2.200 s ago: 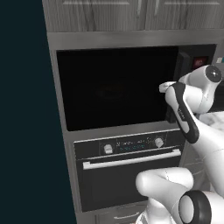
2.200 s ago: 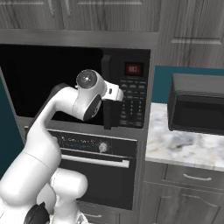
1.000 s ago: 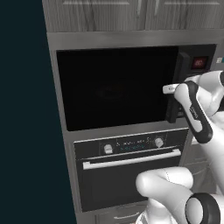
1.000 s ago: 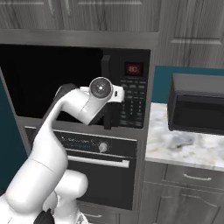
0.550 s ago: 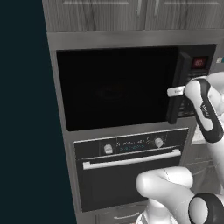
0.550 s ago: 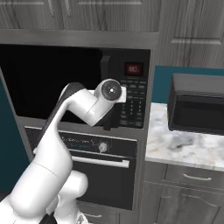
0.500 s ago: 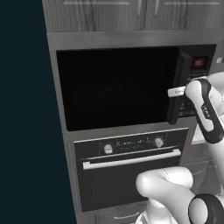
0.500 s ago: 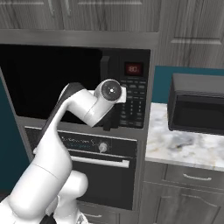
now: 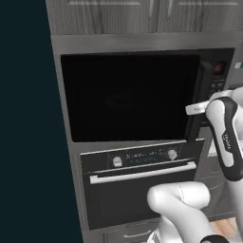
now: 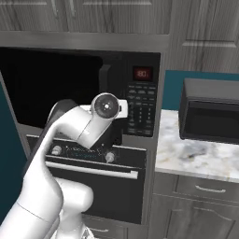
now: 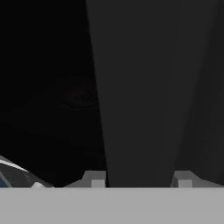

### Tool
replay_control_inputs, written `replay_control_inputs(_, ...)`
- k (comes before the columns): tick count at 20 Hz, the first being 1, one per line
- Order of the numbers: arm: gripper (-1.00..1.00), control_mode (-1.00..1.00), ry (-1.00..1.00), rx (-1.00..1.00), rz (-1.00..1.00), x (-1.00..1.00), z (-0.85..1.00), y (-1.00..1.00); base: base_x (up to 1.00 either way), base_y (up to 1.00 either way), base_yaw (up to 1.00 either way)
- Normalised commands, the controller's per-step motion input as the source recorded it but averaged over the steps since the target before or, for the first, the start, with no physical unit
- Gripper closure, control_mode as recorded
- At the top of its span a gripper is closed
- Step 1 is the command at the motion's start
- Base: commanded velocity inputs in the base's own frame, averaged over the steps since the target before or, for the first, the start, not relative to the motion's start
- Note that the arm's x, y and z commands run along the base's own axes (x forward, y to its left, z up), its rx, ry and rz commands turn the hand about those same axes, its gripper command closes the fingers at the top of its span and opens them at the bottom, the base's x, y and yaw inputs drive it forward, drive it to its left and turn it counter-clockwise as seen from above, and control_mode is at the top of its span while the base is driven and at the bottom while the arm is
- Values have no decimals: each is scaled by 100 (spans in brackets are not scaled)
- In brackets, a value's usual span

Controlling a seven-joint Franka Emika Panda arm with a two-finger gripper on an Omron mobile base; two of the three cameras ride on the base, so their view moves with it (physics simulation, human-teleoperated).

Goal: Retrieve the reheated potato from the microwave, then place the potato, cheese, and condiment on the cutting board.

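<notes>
The microwave [image 9: 128,95] [image 10: 56,84] is a wide black box built in above the oven, with its keypad [image 10: 140,109] and red display on the right. Its dark door looks slightly ajar. My gripper [image 11: 140,179] is at the door's right edge, shut on the vertical door handle [image 11: 140,87] [image 9: 195,118], which stands between both fingertips [image 11: 95,178]. A faint round shape behind the dark glass is too dim to name. The potato is hidden, and the cheese, condiment and cutting board are out of view.
Right below the microwave sits a black oven [image 9: 142,190] with knobs and a silver bar handle [image 10: 93,170]. To the right, a marble counter [image 10: 196,154] carries a black box-shaped appliance [image 10: 210,112]. Grey wood cabinets [image 9: 142,14] run above, and a dark teal wall [image 9: 23,118] stands left.
My wrist has moved in toward the microwave's right edge and the forearm has swung to the right. The fingers now clasp the door handle. The door has started to swing open.
</notes>
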Motion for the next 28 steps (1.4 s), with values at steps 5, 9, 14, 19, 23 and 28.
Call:
replay_control_inputs(5, 100, -100, 0, -1, -5, -64, 0, 33, 0, 0, 0)
replay_control_inputs(9, 100, -100, 0, 0, -2, -62, 0, 30, 0, 0, 0)
replay_control_inputs(14, 100, -100, 4, 0, 0, -56, 0, 35, 0, 0, 0)
replay_control_inputs(19, 100, -100, 8, -1, 0, -50, 0, 37, 0, 0, 0)
replay_control_inputs(23, 100, -100, 10, 0, 0, -40, 0, 38, 0, 0, 0)
replay_control_inputs(28, -100, -100, 6, -1, 0, -16, -15, 37, 0, 0, 0)
